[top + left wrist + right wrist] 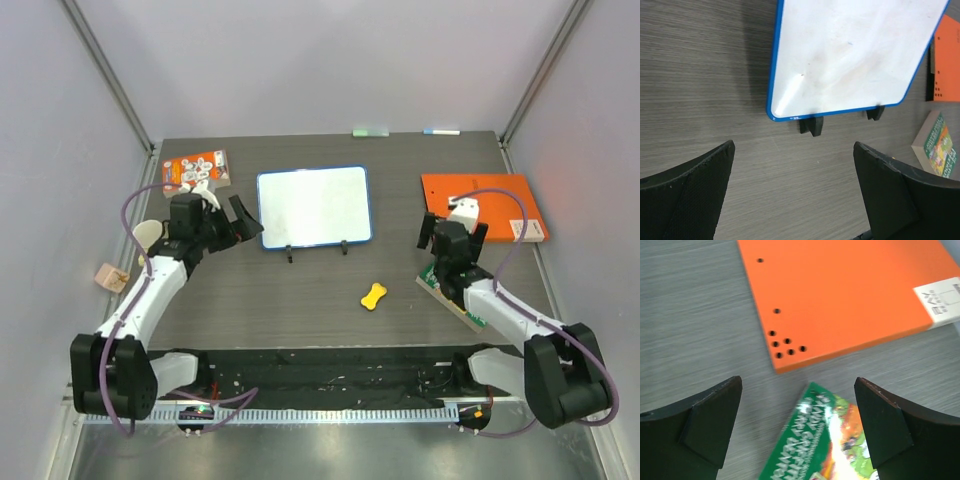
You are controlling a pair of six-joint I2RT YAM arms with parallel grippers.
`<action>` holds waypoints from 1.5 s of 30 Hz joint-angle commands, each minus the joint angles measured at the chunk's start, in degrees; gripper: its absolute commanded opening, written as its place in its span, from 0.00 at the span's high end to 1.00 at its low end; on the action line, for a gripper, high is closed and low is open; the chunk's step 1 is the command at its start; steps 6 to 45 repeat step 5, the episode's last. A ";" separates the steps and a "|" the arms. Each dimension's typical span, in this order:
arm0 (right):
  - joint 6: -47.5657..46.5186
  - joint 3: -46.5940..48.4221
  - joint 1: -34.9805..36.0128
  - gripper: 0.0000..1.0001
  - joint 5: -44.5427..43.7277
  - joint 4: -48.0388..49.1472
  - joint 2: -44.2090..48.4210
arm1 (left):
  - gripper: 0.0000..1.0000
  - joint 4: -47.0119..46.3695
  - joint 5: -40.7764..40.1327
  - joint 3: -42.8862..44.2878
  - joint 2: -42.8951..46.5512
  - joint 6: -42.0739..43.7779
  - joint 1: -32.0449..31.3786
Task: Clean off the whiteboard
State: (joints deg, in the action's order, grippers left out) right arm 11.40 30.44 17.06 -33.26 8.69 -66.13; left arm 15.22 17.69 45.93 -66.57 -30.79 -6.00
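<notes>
Whiteboard rests on the dark table just ahead of the left gripper and a little to its right, apart from both fingers. No arm touches it. In the left wrist view its blue-framed near edge stands beyond the fingertips, with two black feet under that edge; the nearer foot lies almost straight ahead of the gap between the jaws. The white surface looks nearly clean, with only faint smudges and one tiny blue speck.

The left gripper hovers over bare tabletop with its jaws spread wide and nothing between them. Ahead of it and to its left sits an orange box with white circles, and further back on that side lie a round beige thing and a small wooden block.

The right gripper is well apart from the board, far off to its right. Its jaws are also spread wide and hold nothing. Just ahead of its fingertips lies the orange folder, flat, with a cluster of small holes near its closest corner and a white label at the far right. Directly below the gap between its jaws lies a green printed book, its corner pointing toward the folder but not touching it. A yellow bone-shaped piece lies on the table to the left of this gripper and nearer the arm bases, between the two arms
</notes>
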 commanded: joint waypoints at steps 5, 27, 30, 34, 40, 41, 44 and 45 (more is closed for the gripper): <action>-10.87 -17.68 -5.19 0.00 -4.37 34.80 4.52 | 0.00 -7.05 -13.95 1.53 -5.59 -1.29 -0.15; -10.87 -17.68 -5.19 0.00 -4.37 34.80 4.52 | 0.00 -7.05 -13.95 1.53 -5.59 -1.29 -0.15; -10.87 -17.68 -5.19 0.00 -4.37 34.80 4.52 | 0.00 -7.05 -13.95 1.53 -5.59 -1.29 -0.15; -10.87 -17.68 -5.19 0.00 -4.37 34.80 4.52 | 0.00 -7.05 -13.95 1.53 -5.59 -1.29 -0.15; -10.87 -17.68 -5.19 0.00 -4.37 34.80 4.52 | 0.00 -7.05 -13.95 1.53 -5.59 -1.29 -0.15; -10.87 -17.68 -5.19 0.00 -4.37 34.80 4.52 | 0.00 -7.05 -13.95 1.53 -5.59 -1.29 -0.15; -10.87 -17.68 -5.19 0.00 -4.37 34.80 4.52 | 0.00 -7.05 -13.95 1.53 -5.59 -1.29 -0.15; -10.87 -17.68 -5.19 0.00 -4.37 34.80 4.52 | 0.00 -7.05 -13.95 1.53 -5.59 -1.29 -0.15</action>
